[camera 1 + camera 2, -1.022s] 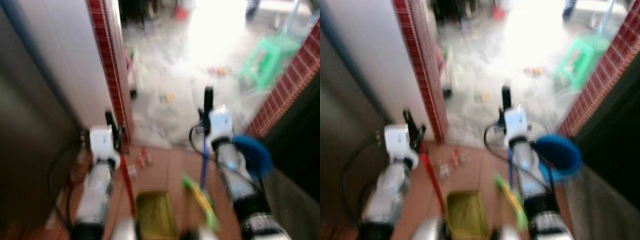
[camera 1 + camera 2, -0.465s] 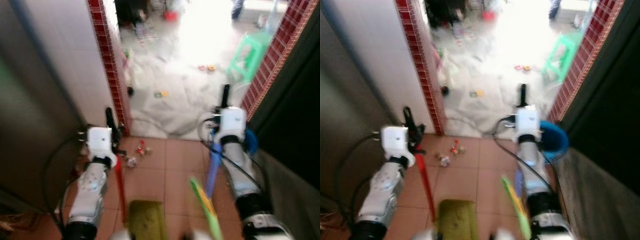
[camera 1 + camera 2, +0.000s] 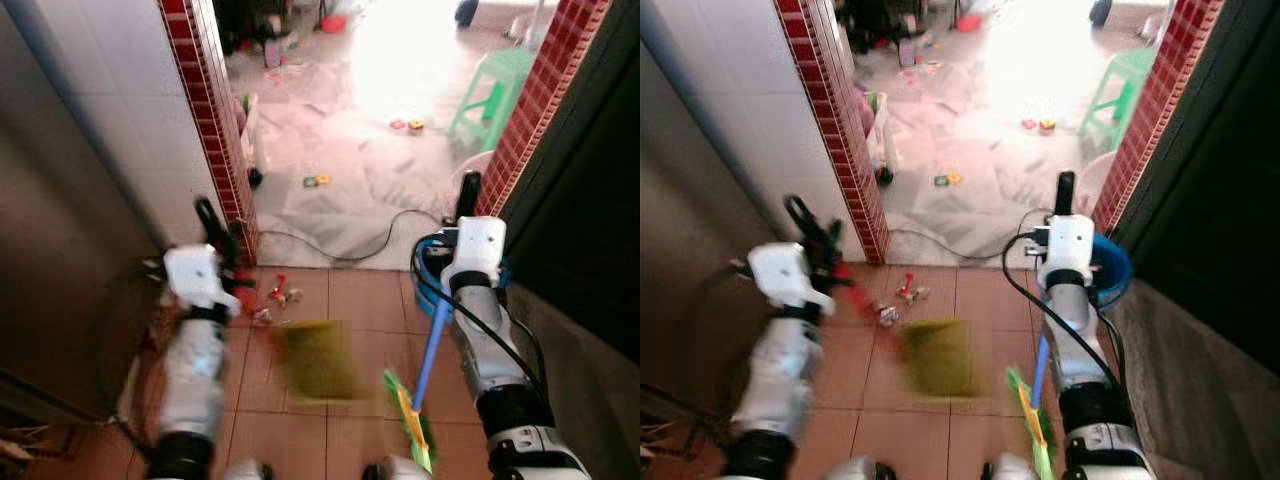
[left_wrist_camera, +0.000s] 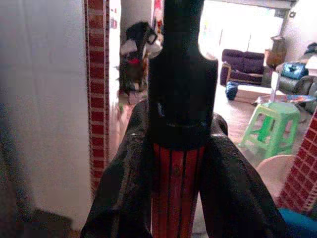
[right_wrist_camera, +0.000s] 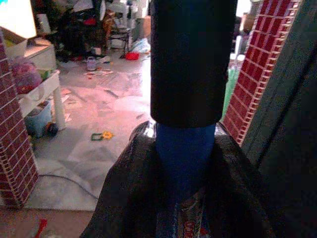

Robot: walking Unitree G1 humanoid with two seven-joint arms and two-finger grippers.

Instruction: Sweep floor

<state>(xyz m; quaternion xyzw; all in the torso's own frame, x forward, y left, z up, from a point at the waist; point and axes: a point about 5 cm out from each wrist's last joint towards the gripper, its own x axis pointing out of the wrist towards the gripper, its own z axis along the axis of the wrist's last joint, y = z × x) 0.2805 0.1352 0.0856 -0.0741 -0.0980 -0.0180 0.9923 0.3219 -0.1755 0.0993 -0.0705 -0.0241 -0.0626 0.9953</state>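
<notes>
On tile floor (image 3: pixel 345 420), left end effector (image 3: pixel 215 225) pinches light stiff dustpan (image 3: pixel 318 360) handle, right end effector (image 3: pixel 466 195) pinches broom (image 3: pixel 425 375) handle; both likely light, rigid.

Take the brick pillar (image 3: pixel 212 130) as your landmark: litter (image 3: pixel 278 295) lies at its foot, the dustpan (image 3: pixel 318 358) nearer you, the stool (image 3: pixel 497 85) far right beyond it, the bucket (image 3: pixel 1108 268) right.

Terracotta floor tiles (image 3: pixel 340 410) underfoot here, giving way to a pale, littered floor (image 3: pixel 340 150) flooded with daylight. A red-brick-edged white wall (image 3: pixel 215 130) stands on the left, a second brick edge (image 3: pixel 540 90) on the right. A green plastic stool (image 3: pixel 490 85) sits beyond, and a dark sofa (image 4: pixel 242 67) far back.
</notes>
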